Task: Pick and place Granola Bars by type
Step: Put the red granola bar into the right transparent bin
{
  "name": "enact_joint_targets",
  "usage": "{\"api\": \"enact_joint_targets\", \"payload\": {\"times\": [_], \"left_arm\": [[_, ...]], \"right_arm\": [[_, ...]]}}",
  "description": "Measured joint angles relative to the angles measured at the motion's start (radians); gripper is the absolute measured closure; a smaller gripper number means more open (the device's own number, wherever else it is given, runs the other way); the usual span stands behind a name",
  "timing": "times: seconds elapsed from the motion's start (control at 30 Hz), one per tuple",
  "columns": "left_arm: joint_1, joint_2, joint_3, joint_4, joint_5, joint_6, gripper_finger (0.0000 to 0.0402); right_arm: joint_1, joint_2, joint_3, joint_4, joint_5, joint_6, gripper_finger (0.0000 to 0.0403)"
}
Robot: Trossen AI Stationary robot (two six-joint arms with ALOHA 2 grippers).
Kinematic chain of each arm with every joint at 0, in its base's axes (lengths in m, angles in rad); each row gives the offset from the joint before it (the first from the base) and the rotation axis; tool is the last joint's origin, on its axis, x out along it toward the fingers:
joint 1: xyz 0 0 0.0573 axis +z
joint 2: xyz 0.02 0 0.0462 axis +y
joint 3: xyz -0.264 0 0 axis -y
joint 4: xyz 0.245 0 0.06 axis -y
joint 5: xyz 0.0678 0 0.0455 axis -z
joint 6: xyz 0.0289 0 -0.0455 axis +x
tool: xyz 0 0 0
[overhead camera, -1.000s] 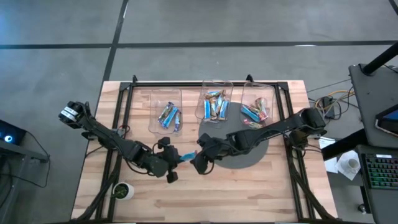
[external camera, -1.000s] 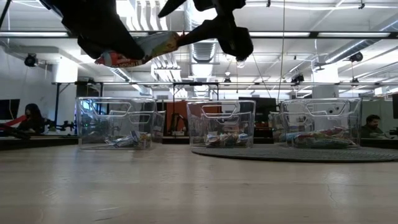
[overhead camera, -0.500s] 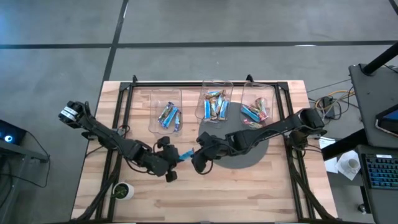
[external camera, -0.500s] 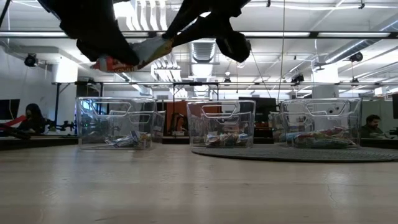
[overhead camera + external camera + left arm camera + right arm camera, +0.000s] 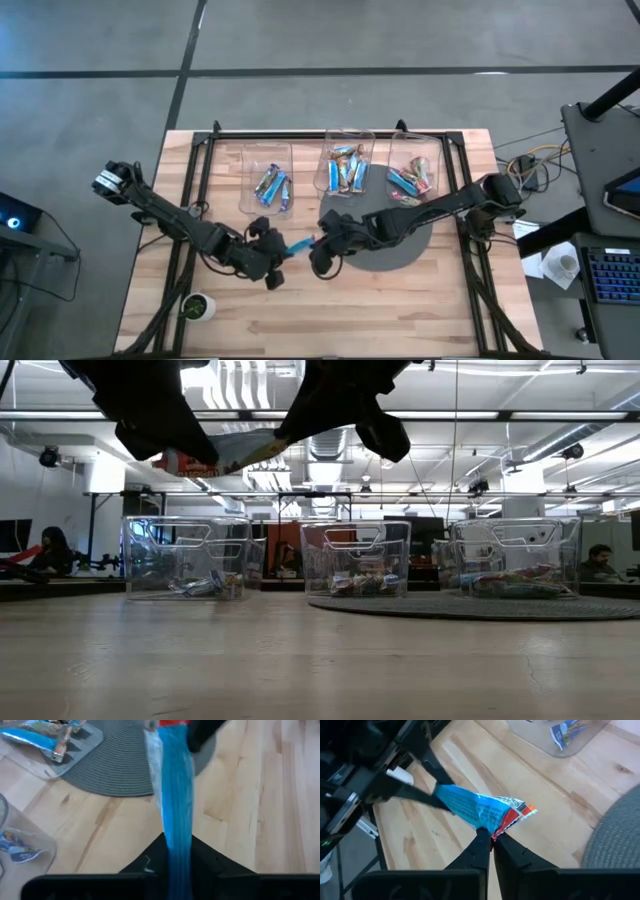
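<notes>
A blue granola bar with a red end is held in the air between my two grippers, above the table's middle. My left gripper is shut on its blue end, and my right gripper is shut on its red end. The bar also shows in the low view, high above the tabletop. More bars lie in three clear bins at the far side. My left gripper pinches the bar's blue end between its two fingers, which lie along the bar. The bar reaches away from them, clear of the table. My right gripper pinches the bar's red end between its two fingertips, coming from the table's right side. The bar is lifted clear and lies roughly level.
The middle bin and the right bin hold mixed bars. A round grey mat lies under my right arm. A small green-and-white cup stands near the left front corner. Bare wood lies along the near edge.
My right gripper has stayed near the bar's red end and has shut on it. My left gripper has kept its hold on the blue end and has shifted slightly toward the far edge. The bar stays in the air.
</notes>
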Motion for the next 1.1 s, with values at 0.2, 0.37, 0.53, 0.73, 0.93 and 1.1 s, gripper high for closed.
{"api": "enact_joint_targets", "payload": {"times": [0.2, 0.37, 0.53, 0.73, 0.93, 1.1], "left_arm": [[-0.001, 0.001, -0.003, 0.004, -0.003, 0.029, 0.0284], [-0.001, 0.001, -0.009, -0.048, -0.024, 0.022, 0.0222], [-0.032, -0.005, -0.010, -0.120, 0.008, -0.028, 0.0209], [-0.082, -0.015, -0.017, -0.187, 0.019, -0.115, 0.0209], [-0.088, -0.015, -0.041, -0.222, 0.016, -0.201, 0.0209], [-0.088, -0.015, -0.078, -0.217, 0.017, -0.270, 0.0209]], "right_arm": [[-0.007, -0.001, 0.000, -0.006, 0.000, -0.001, 0.0394], [-0.007, -0.002, 0.000, -0.046, 0.022, 0.008, 0.0394], [0.004, -0.057, 0.000, -0.183, 0.154, 0.040, 0.0394], [0.026, -0.186, 0.000, -0.525, 0.326, 0.213, 0.0394], [0.032, -0.293, 0.000, -0.826, 0.488, 0.408, 0.0394], [0.013, -0.318, 0.000, -1.061, 0.552, 0.550, 0.0394]]}}
